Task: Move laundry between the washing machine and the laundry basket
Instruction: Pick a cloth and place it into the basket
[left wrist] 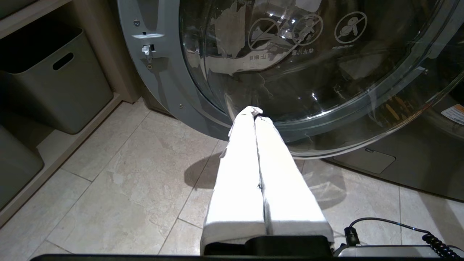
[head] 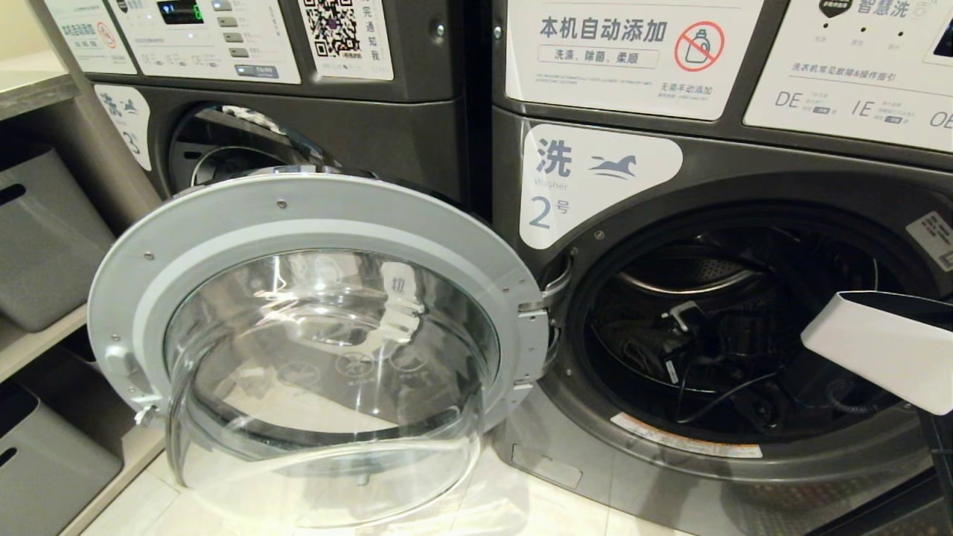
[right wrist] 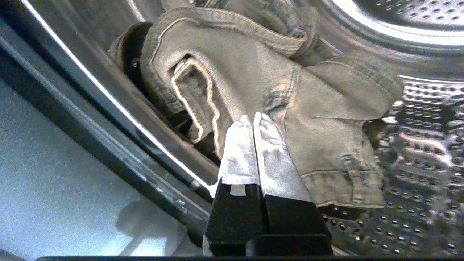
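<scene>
Looked like a self-service laundromat to me: numbered dark grey front-loaders stood side by side, plastered with instruction stickers and a QR code. There were grey storage bins on shelves and a pale tiled floor, so probably a shared laundry room.

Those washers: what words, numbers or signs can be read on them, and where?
"洗", "Washer", "2号": white label on the washing machine.
"本机自动添加", with a crossed-out bottle sign: panel sticker above it.
"DE", "IE": instruction sticker at upper right.
"3": label on the left washer.
QR code: same washer.
Three crossed-circle signs: door glass.
Smaller print: unreadable.
</scene>
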You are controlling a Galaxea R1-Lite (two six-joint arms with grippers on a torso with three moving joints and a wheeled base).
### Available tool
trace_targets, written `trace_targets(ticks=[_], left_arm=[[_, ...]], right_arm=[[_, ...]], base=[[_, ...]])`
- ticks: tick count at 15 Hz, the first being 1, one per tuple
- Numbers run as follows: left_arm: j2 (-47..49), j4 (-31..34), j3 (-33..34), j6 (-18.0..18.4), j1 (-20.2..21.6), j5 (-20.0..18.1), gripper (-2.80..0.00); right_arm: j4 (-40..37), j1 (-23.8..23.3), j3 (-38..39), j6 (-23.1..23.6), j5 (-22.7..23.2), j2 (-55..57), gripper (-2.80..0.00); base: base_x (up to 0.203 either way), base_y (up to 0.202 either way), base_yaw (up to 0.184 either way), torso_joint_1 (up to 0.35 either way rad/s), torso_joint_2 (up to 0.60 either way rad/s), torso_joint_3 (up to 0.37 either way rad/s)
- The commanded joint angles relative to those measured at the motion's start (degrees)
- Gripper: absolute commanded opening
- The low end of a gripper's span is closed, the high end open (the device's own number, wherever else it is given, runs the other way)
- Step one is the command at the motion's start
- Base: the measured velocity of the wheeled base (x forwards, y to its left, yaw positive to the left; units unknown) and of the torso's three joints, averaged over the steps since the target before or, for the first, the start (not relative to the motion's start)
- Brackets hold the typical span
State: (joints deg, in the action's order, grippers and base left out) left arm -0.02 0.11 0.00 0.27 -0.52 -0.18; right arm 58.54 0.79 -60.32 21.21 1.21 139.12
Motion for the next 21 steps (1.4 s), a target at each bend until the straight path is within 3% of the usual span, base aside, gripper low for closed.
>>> trace_targets(ticks=[1,4,9,13,21], left_arm=[[0.02,0.07,0.0,0.0,0.0,0.01,-2.8],[0.02,-0.02,0.0,0.0,0.0,0.01,-2.8],[0.02,-0.02,0.0,0.0,0.0,0.01,-2.8],[0.02,-0.02,0.0,0.0,0.0,0.01,-2.8],[0.02,-0.02,0.0,0.0,0.0,0.01,-2.8]], right_arm=[[0.13,0.08,-1.65,0.23,-0.7,0.17,-2.8],[-5.53,0.1,-7.82,-0.29,-2.39,1.47,-2.8],[-39.89,0.78,-27.34,-7.43,-2.55,1.63,-2.8],[-58.66,1.32,-40.35,-11.93,-2.81,3.19,-2.8],[-59.78,3.21,-50.47,-13.78,-2.88,11.02,-2.8]], base=[[0.0,0.0,0.0,0.0,0.0,0.0],[0.0,0.0,0.0,0.0,0.0,0.0],[0.0,0.0,0.0,0.0,0.0,0.0],[0.0,0.0,0.0,0.0,0.0,0.0],[0.0,0.0,0.0,0.0,0.0,0.0]])
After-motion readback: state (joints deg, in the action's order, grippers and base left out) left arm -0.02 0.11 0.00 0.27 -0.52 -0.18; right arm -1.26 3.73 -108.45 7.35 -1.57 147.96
